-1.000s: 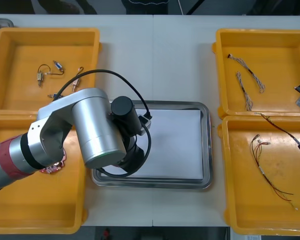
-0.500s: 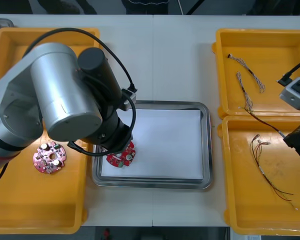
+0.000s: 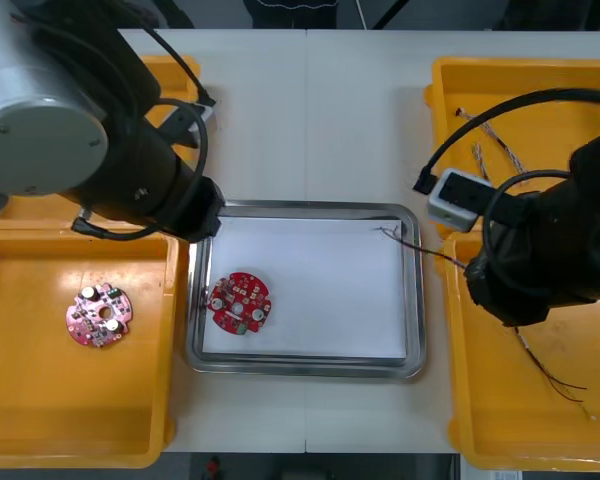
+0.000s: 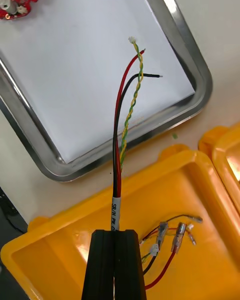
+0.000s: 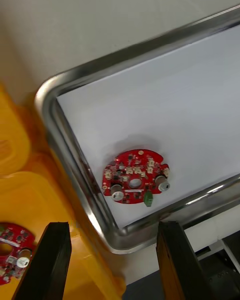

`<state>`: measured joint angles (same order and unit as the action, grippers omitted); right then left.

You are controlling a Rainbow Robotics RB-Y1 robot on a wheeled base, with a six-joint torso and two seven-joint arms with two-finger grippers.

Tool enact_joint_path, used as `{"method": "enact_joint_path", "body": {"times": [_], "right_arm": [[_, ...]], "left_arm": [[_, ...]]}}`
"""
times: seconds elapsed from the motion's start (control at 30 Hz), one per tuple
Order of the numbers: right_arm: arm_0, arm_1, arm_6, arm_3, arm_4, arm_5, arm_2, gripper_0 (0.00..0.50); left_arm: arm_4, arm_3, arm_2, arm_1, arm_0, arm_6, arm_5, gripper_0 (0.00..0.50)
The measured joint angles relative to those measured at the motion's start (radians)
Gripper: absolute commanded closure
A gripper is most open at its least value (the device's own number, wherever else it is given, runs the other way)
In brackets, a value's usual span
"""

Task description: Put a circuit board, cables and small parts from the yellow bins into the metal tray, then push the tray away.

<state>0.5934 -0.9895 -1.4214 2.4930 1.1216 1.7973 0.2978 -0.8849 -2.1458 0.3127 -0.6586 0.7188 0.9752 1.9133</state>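
Right fingers clamp the red-and-yellow cable, its tip over the metal tray.

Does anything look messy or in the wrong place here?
Nothing stands out. One round red circuit board lies flat inside the metal tray. The right end effector, shut on a red, black and yellow cable, holds its loose ends over the tray's corner, not spilled. The left end effector hangs open by the tray's left edge.

One circuit board lies left in the tray (a second board in the near-left bin).
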Motion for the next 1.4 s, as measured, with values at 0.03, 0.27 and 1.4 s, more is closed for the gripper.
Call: {"method": "enact_joint_path", "body": {"times": [0.03,0.27,1.4], "right_arm": [[0.022,0.002,0.000,-0.002,-0.016,-0.004,0.035,0.500],[0.114,0.094,0.000,-0.046,-0.102,-0.006,0.187,0.500],[0.179,0.211,-0.326,-0.297,-0.329,-0.263,0.608,0.500]], "left_arm": [[-0.002,0.009,-0.014,-0.012,0.000,0.000,0.000,0.000],[-0.007,0.124,-0.109,-0.075,0.001,0.000,0.000,0.000],[0.206,0.733,-0.298,-0.127,0.073,0.239,-0.178,0.000]]}}
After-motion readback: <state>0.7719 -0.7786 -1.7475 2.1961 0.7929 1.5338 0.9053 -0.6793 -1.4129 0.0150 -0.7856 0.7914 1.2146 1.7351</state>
